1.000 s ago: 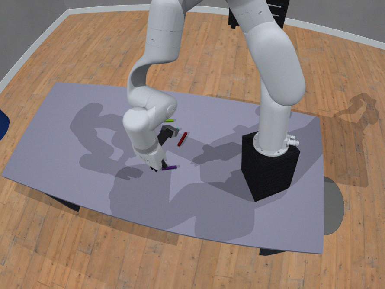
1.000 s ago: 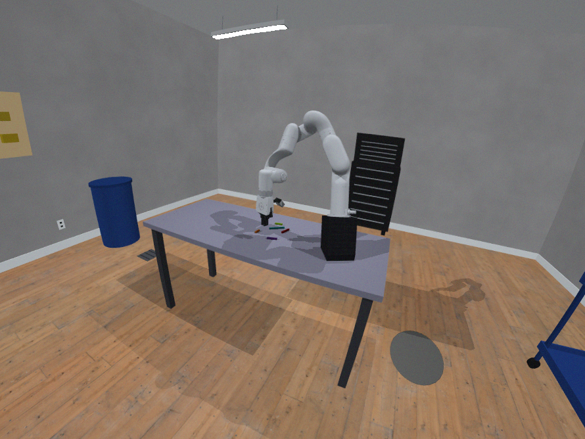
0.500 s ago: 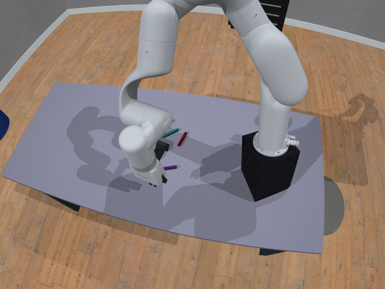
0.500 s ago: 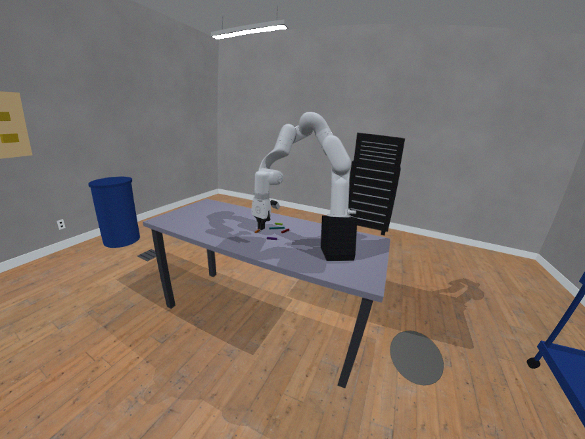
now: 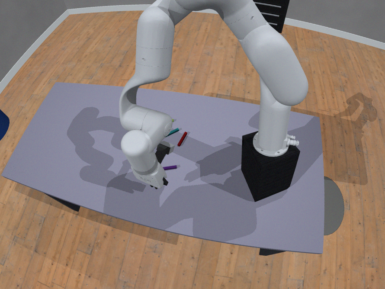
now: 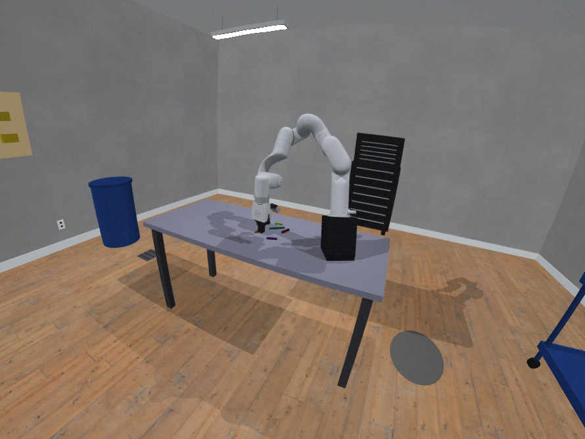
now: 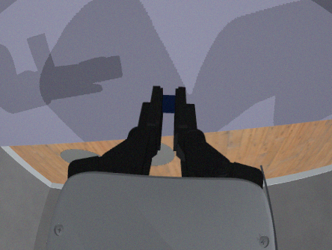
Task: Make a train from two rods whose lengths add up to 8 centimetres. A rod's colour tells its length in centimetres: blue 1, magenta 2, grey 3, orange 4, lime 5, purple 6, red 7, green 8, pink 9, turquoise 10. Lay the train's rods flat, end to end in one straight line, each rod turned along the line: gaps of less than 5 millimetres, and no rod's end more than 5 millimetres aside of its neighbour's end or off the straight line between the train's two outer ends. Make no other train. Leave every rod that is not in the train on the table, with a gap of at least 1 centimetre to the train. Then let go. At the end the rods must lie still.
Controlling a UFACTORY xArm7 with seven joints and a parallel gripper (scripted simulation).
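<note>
My gripper (image 7: 168, 100) is shut on a small blue rod (image 7: 169, 103) and holds it above the table; it shows only in the wrist view. A red rod (image 5: 182, 138) lies farther back. A turquoise rod (image 5: 172, 131) lies left of the red one, partly hidden by the arm.
The arm's black base block (image 5: 270, 169) stands at the right of the table. A tip of a lime rod (image 5: 172, 120) shows behind the arm's wrist. The table's front edge (image 5: 130, 219) is near the gripper.
</note>
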